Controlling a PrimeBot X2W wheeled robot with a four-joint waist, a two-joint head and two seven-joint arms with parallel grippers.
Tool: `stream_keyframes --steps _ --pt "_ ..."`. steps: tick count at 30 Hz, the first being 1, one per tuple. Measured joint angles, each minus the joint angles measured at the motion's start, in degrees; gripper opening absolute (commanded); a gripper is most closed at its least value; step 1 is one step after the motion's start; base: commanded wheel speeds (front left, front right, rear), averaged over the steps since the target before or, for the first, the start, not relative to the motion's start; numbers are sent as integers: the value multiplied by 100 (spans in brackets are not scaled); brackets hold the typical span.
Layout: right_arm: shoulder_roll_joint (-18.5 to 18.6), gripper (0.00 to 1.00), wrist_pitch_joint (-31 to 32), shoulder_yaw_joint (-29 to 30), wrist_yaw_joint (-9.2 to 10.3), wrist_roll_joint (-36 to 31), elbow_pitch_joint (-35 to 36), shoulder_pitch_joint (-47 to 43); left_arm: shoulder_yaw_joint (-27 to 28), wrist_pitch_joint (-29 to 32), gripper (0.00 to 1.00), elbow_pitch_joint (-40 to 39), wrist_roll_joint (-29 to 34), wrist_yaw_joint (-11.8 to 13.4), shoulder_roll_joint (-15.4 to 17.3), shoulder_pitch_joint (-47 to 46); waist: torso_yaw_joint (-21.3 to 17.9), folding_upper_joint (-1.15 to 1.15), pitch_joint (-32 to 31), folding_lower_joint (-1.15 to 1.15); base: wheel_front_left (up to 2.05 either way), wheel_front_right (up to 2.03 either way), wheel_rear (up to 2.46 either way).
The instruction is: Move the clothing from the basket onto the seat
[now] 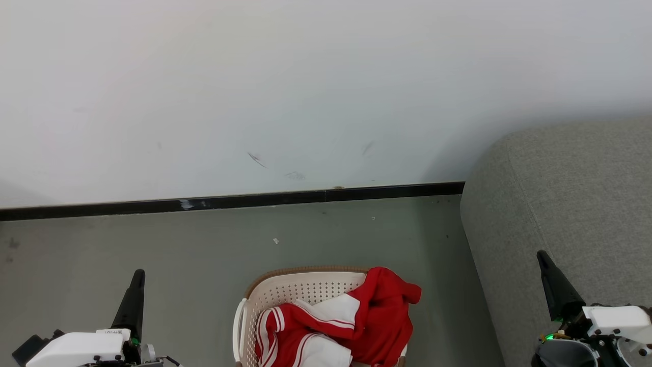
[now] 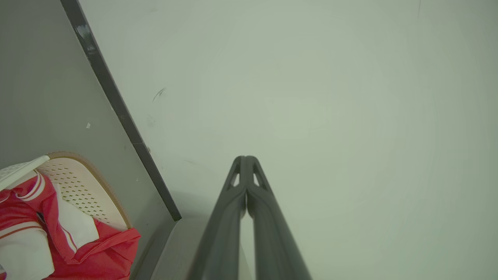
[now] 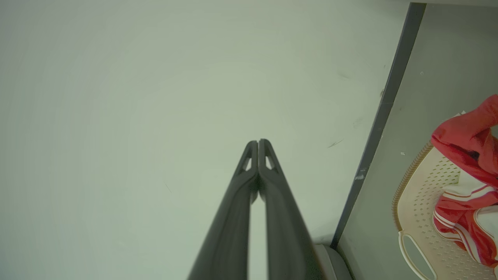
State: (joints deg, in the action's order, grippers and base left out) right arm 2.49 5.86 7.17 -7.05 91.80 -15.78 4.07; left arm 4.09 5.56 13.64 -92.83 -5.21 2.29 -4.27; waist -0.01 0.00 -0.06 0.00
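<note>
The cream basket (image 1: 290,288) with a brown rim sits on the floor at the bottom centre of the head view. Red and white clothing (image 1: 356,321) lies heaped in it, one red fold hanging over its right rim. The grey seat (image 1: 570,204) fills the right side. My left gripper (image 1: 137,275) is shut at the lower left, left of the basket and apart from it. My right gripper (image 1: 543,256) is shut at the lower right, in front of the seat. Both wrist views show fingertips pressed together, left (image 2: 246,158), right (image 3: 258,142), with the basket (image 2: 83,186) (image 3: 418,202) and clothing (image 2: 58,241) (image 3: 467,171) at their edges.
A white wall (image 1: 305,92) with a black skirting strip (image 1: 229,201) runs behind the basket. Grey-green floor (image 1: 153,244) lies between the skirting and the basket. A narrow strip of floor separates the basket from the seat's side.
</note>
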Motion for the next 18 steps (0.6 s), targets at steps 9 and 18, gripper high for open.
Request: stream_keyframes --steps 9,18 --pt "0 0 0 0 0 0 0 0 1 0 0 0 1 0 0 0 0 0 0 0 0 0 0" --pt "-145 100 -4 -57 7 -9 -297 -336 -34 -8 100 335 0 2 -191 208 0 0 1 0 0 0 0"
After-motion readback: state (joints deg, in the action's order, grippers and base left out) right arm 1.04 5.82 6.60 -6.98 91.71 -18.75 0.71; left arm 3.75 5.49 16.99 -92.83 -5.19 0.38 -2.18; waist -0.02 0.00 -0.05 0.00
